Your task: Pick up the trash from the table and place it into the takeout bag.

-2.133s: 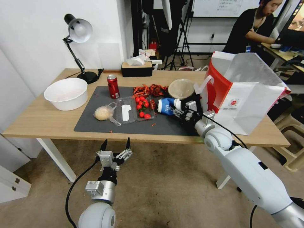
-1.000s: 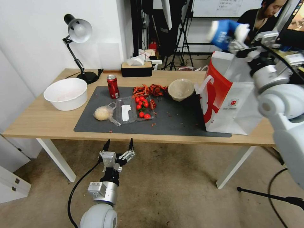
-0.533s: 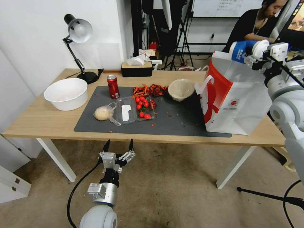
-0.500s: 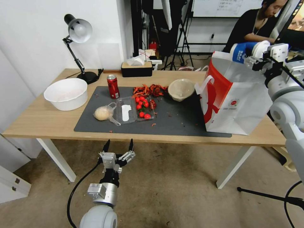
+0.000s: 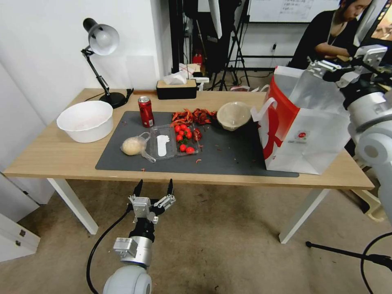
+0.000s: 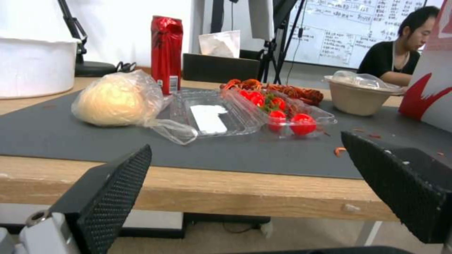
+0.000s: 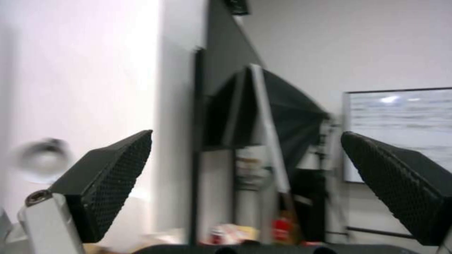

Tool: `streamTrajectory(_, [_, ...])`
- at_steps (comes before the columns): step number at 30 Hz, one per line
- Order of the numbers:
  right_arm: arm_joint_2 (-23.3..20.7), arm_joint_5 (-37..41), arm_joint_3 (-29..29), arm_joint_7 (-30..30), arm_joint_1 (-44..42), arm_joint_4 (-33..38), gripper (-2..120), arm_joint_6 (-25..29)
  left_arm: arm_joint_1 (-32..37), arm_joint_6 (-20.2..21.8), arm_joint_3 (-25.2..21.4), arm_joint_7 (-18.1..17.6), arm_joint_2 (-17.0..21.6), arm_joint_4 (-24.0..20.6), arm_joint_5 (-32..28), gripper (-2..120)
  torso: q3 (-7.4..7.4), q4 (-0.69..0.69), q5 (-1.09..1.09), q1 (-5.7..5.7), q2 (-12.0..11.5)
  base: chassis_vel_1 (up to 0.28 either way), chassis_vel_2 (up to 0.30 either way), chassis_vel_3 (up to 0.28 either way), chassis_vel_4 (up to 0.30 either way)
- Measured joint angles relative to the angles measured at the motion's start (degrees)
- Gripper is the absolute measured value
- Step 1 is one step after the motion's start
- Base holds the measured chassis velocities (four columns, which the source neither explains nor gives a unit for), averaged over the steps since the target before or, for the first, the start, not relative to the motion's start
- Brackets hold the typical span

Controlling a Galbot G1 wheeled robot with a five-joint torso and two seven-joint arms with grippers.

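Standing upright at the worktop's [image 5: 57, 157] right end, the takeout bag [image 5: 304, 122] opens upward beneath the spread, empty right tool [image 5: 331, 70], the red soda can [image 5: 145, 111] upright on the mat, left tool [image 5: 153, 189] spread below the edge.

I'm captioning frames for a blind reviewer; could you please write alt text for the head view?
The right claw, open and empty, is raised over the open takeout bag at the table's right end. On the dark mat lie a red soda can, a bagged bun and a beige lidded bowl. The open left claw waits below the table edge.
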Motion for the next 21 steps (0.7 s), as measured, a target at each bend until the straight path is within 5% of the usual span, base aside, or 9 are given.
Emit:
streamTrajectory(2, [-0.15,7.81,0.11,-5.72,-1.38,1.13,100,8.46,0.08,-0.15,0.01,0.12,0.00,-0.12,0.00,100,0.00,0.00,-0.01,0.00,0.00,0.000,0.000,0.000,0.000])
streamTrajectory(7, [1.15,12.70,-0.32,-11.85,-7.32,4.77,100,16.17,0.09,-0.33,-0.03,0.30,0.00,-0.17,-0.03,100,0.00,0.00,0.00,0.01,0.00,0.000,0.000,0.000,0.000])
streamTrajectory(13, [9.02,-2.95,-4.57,-11.07,-25.33,14.82,100,20.27,-0.38,-0.38,-0.24,0.36,0.00,0.04,-0.40,100,0.00,-0.01,-0.01,0.00,0.00,0.000,0.000,0.000,0.000])
streamTrajectory(21, [12.05,-13.03,-6.23,-6.76,-35.18,15.15,100,24.48,-0.62,-0.35,-0.57,0.39,0.00,0.34,-0.54,100,-0.01,-0.01,-0.01,0.00,0.00,0.000,0.000,0.000,0.000])
